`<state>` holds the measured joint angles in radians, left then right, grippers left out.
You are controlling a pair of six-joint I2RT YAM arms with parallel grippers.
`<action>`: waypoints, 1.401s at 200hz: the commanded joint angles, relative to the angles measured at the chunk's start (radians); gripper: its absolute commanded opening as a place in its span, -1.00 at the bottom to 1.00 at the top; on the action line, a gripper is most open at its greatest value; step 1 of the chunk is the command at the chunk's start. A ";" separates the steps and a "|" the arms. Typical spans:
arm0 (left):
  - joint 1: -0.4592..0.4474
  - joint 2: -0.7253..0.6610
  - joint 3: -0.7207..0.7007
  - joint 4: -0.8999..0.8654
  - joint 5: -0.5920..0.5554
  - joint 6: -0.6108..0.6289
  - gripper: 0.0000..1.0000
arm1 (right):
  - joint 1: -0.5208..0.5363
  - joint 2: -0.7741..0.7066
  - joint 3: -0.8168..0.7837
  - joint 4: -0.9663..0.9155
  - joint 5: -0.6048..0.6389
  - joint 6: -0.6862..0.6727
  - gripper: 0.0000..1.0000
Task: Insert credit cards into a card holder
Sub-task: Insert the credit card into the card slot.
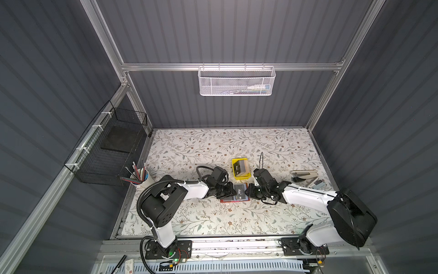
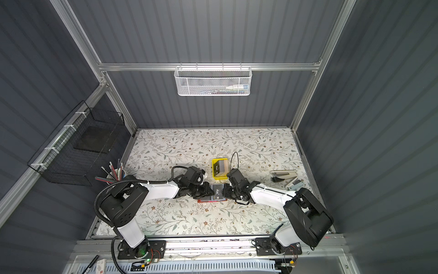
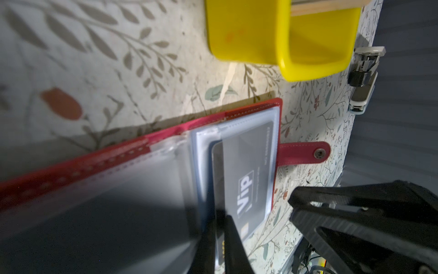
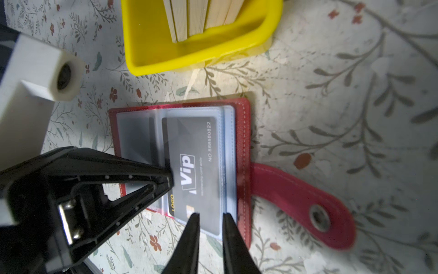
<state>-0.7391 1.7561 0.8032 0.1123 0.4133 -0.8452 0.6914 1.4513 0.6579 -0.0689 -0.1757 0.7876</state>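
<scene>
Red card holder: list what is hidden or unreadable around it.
- Red leather-like card holder, half nearest the left tool: blurred in the left wrist view, partly covered by that tool elsewhere.
- Dark grey Vip card: one edge under that tool's tip.
- Stacked cards in the yellow plastic tray: cut off by both wrist views' edges, too small in both top views.

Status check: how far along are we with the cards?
Done: the card holder lies open, and a Vip card is mostly inside a clear sleeve. In hand: the left gripper pinches the card's strip that sticks out; the right gripper, jaws slightly apart, sits at the sleeve's edge. Still to do: seat this card fully, then the stacked cards in the yellow tray.
</scene>
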 commanded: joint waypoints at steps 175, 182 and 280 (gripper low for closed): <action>-0.006 0.008 0.003 -0.089 -0.056 0.021 -0.88 | -0.016 0.087 0.014 0.048 -0.069 0.024 -0.50; -0.006 0.007 0.001 -0.086 -0.055 0.020 -0.88 | -0.016 0.085 0.011 0.057 -0.072 0.025 -0.49; -0.008 0.011 -0.004 -0.049 -0.039 0.001 -0.88 | -0.015 0.020 -0.024 0.133 -0.099 0.006 -0.50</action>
<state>-0.7410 1.7561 0.8162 0.0898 0.3927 -0.8421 0.6765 1.4868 0.6449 0.0448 -0.2665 0.8032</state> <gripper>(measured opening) 0.062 0.246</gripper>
